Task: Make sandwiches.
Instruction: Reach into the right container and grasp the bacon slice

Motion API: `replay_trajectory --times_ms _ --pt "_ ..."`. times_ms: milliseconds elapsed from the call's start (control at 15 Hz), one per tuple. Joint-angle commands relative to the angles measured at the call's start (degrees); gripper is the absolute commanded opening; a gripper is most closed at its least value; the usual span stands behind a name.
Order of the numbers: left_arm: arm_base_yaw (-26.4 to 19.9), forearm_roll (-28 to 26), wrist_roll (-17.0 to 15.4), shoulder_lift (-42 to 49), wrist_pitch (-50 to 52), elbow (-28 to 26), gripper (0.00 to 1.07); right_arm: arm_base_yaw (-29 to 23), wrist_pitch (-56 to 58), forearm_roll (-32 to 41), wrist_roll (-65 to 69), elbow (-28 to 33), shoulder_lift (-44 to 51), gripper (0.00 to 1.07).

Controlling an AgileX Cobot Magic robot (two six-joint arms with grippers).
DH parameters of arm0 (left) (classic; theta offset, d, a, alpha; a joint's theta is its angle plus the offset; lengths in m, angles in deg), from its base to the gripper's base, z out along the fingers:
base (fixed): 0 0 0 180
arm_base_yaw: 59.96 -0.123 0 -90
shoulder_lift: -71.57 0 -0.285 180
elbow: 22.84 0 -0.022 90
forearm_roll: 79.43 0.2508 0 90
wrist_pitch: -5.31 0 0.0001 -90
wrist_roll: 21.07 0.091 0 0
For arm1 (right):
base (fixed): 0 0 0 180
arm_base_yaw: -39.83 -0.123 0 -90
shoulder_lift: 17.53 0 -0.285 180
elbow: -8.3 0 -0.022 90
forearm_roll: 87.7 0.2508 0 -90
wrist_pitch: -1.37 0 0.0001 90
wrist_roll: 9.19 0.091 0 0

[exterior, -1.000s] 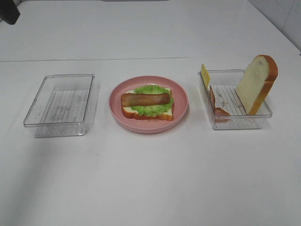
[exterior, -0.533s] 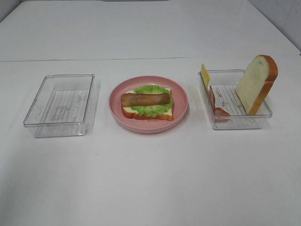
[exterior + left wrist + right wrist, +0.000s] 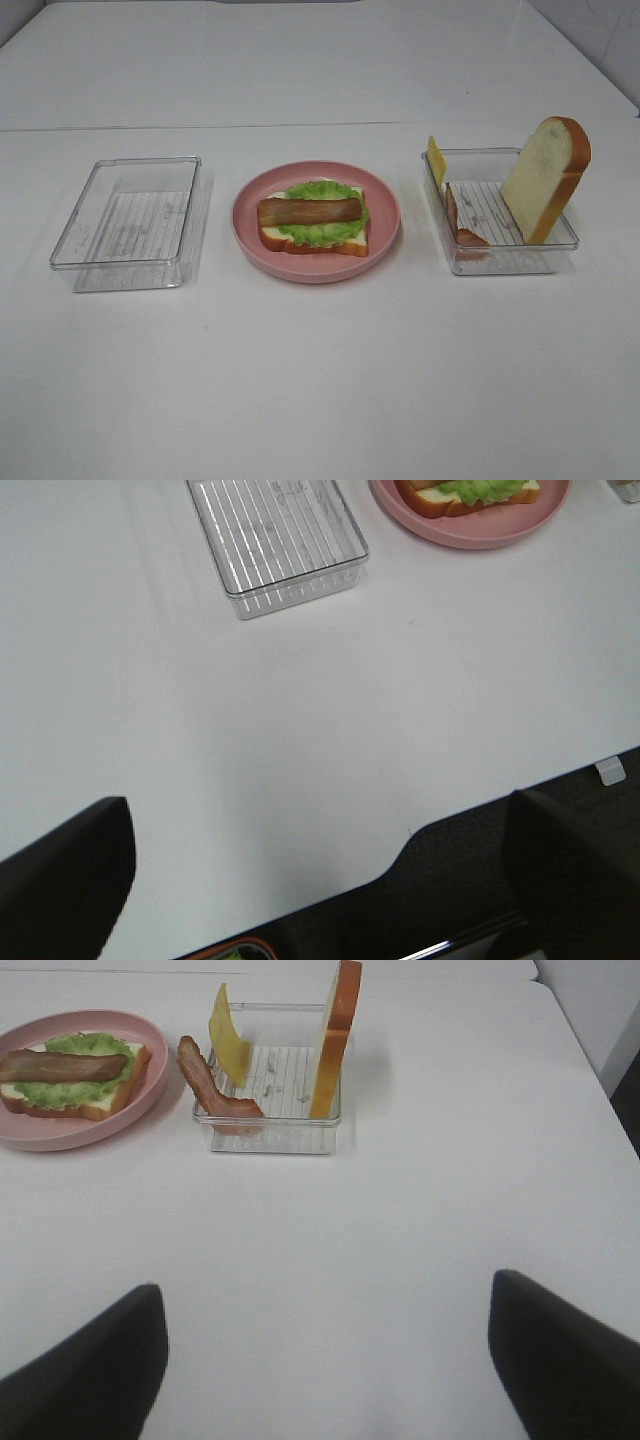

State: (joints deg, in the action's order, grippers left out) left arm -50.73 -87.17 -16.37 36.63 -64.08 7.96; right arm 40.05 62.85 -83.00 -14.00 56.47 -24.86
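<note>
Left gripper (image 3: 318,802) jaws wide, empty. Right gripper (image 3: 325,1282) jaws wide, empty. Both above table (image 3: 300,710), touching nothing.

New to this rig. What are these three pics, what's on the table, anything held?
A two-armed robot, a gripper on each arm. The wide picture is from a camera mounted high; the other two are from wrist cameras, where the dark shapes are the left gripper and right gripper, both open, holding nothing. On the table: a pink plate with bottom bread, lettuce and a bacon strip; a left tray; a right tray holding a standing bread slice, a cheese slice and a second bacon strip.
</note>
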Motion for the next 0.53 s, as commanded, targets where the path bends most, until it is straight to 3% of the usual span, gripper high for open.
replay_trajectory --times_ms 67,267,333,533 --pt "0.0 0.2 2.1 7.3 2.3 5.4 0.94 0.5 -0.7 0.1 -0.6 0.1 0.6 0.83" --pt "0.0 0.2 2.9 16.1 4.9 11.5 0.94 0.5 -0.7 0.1 -0.6 0.1 0.6 0.83" --pt "0.0 0.2 2.7 23.0 6.8 15.2 0.94 0.5 -0.7 -0.1 -0.6 0.1 0.6 0.83" --pt "0.0 0.9 2.5 29.1 9.1 17.1 0.94 0.5 -1.3 0.1 -0.6 -0.3 -0.9 0.83"
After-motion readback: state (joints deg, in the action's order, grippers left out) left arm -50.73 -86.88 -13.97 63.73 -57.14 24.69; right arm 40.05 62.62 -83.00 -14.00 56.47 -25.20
